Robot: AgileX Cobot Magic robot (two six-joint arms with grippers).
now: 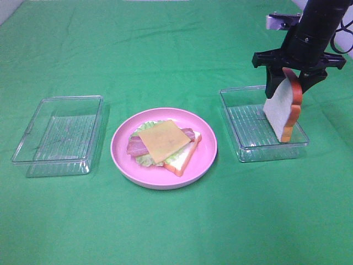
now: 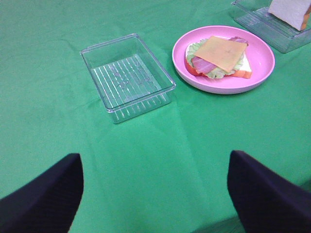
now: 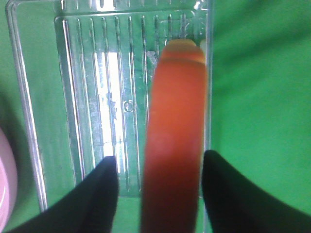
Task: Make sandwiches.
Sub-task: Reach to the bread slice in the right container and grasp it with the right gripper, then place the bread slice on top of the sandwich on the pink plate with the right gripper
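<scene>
While right pincer (image 1: 290,83) closes around upright bread slice (image 1: 282,110), tray rim (image 1: 271,148) close beneath.

The right arm (image 1: 317,27) is a glossy black cylinder ending in a wide black crossbar, with two tapered matte black fingers (image 1: 272,83) below it. A grey metal bracket sits behind it, and a dark cable loops alongside. The left gripper's fingers (image 2: 43,199) are broad, black and finely textured.
</scene>
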